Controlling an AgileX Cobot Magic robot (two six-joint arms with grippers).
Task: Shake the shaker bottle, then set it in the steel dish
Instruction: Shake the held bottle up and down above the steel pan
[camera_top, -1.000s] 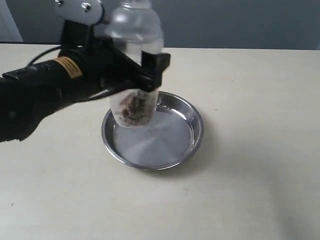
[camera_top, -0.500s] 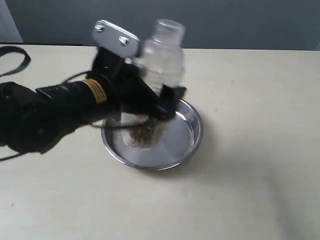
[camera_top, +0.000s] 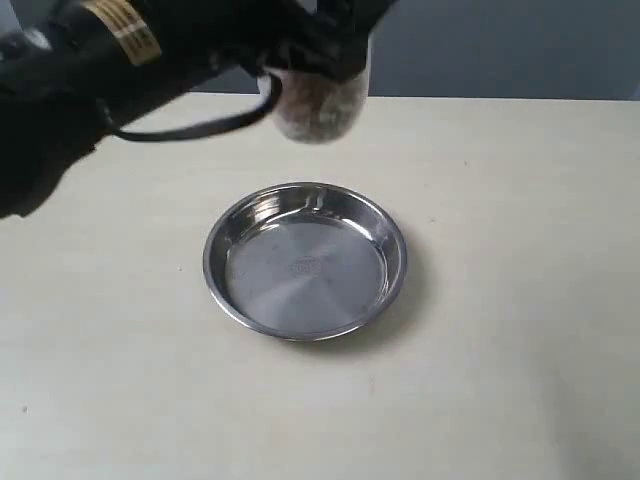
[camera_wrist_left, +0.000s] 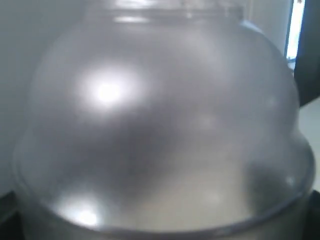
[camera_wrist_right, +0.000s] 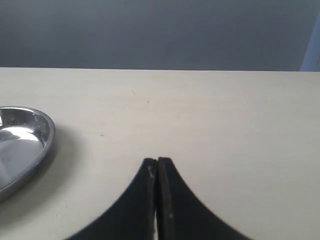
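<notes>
The shaker bottle (camera_top: 316, 100) is held high above the table at the top of the exterior view, blurred by motion, with brown granules showing in its lower end. My left gripper (camera_top: 325, 45) is shut on it, and its upper part is cut off by the frame edge. In the left wrist view the frosted domed shoulder of the shaker bottle (camera_wrist_left: 160, 125) fills the picture and hides the jaws. The steel dish (camera_top: 305, 261) sits empty on the table below, and its rim (camera_wrist_right: 25, 145) shows in the right wrist view. My right gripper (camera_wrist_right: 157, 161) is shut on nothing, away from the dish.
The pale table top (camera_top: 500, 300) spreads around the dish on all sides. A black cable (camera_top: 190, 128) hangs from the left arm above the table's back left. A grey wall (camera_wrist_right: 160, 30) stands behind the table.
The left gripper has swung the bottle up from just over the dish to high above it, after dipping low half a second ago. The dish has not moved.
</notes>
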